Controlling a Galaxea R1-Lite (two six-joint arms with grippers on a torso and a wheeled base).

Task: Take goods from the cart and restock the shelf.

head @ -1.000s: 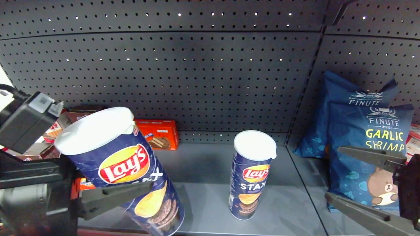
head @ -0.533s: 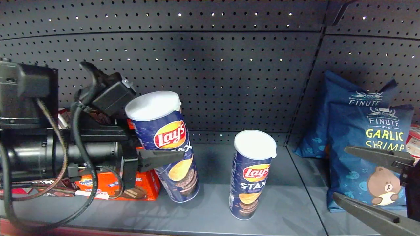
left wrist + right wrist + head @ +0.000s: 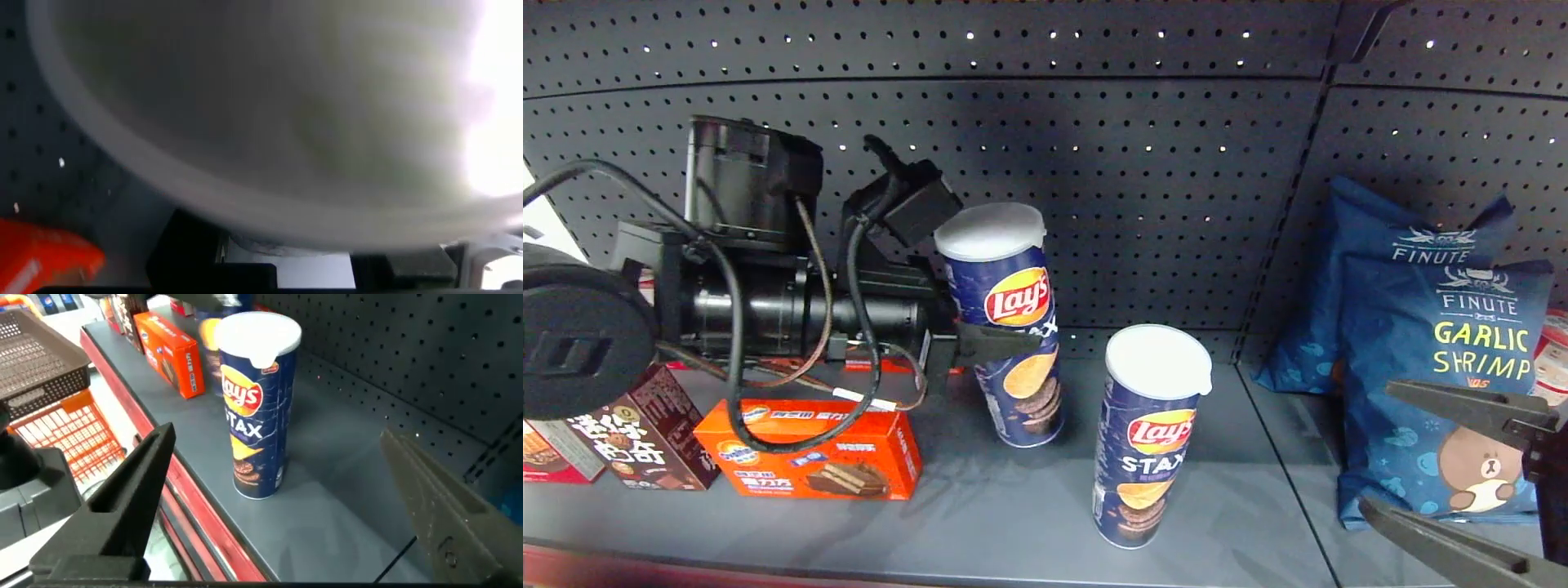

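Note:
My left gripper (image 3: 1001, 339) is shut on a blue chip can (image 3: 1009, 318) with a white lid, reaching in from the left over the shelf (image 3: 1013, 514). The can leans a little and its base is low near the back of the shelf. I cannot tell if it touches. Its lid (image 3: 270, 122) sits close up in the left wrist view. A second, matching can (image 3: 1147, 433) stands upright nearer the front; the same standing can (image 3: 257, 408) shows ahead of my right gripper (image 3: 278, 433). At the lower right, my right gripper (image 3: 1462, 478) stays open and holds nothing.
An orange biscuit box (image 3: 809, 457) and a brown box (image 3: 645, 441) lie at the shelf's front left. Blue snack bags (image 3: 1445, 351) lean in the right bay past a divider. A pegboard wall (image 3: 1094, 204) closes the back. The cart basket (image 3: 41, 351) sits below the shelf edge.
My left arm has carried the can from the front left deeper into the shelf and to the right, bringing it more upright. The right gripper has barely shifted.

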